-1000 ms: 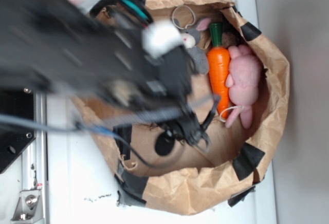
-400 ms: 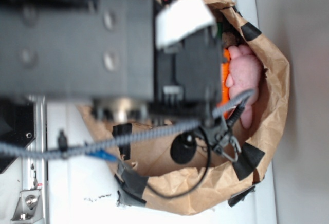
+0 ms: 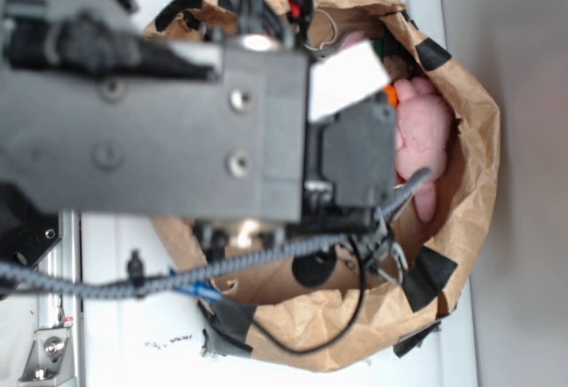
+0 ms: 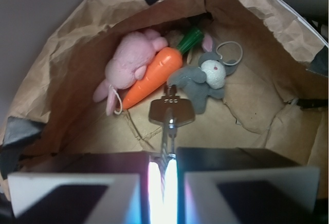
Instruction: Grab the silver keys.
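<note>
With its two pads pressed nearly together, the hand (image 4: 163, 175) grips the keys (image 4: 171, 112) by the ring, blade hanging over the bag (image 4: 77, 44) floor. Just beyond lie a carrot (image 4: 154, 76), pink bunny (image 4: 128, 62) and grey bunny (image 4: 203, 80).

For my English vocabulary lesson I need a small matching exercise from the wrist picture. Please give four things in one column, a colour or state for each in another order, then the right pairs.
Things:
1. silver keys
2. carrot toy
3. plush bunny on the left
4. plush bunny with wire ring

Descriptions:
A. grey body, white face
B. pink
C. pinched between the shut fingers of the gripper
D. orange with a green top

Pairs: 1-C, 2-D, 3-B, 4-A
</note>
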`<action>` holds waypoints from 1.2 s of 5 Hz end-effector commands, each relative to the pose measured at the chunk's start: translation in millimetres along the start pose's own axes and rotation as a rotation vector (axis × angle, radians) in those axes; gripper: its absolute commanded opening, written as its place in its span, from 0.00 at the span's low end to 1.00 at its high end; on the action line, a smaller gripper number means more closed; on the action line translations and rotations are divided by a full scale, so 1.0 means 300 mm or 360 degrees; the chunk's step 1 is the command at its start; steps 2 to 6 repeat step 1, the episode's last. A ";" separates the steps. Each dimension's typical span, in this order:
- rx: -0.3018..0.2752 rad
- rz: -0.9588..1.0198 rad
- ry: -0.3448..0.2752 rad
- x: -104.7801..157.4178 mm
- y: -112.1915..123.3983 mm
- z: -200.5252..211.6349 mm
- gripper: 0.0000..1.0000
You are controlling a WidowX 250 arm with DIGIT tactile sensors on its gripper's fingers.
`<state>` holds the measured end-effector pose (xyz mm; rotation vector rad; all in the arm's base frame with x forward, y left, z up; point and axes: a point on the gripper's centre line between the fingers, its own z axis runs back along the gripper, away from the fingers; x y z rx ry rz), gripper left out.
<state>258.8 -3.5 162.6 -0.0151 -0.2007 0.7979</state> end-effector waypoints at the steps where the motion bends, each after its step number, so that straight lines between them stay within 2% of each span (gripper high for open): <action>1: -0.0020 -0.0031 0.0008 0.011 0.034 0.022 0.00; 6: -0.0020 -0.0031 0.0008 0.011 0.034 0.022 0.00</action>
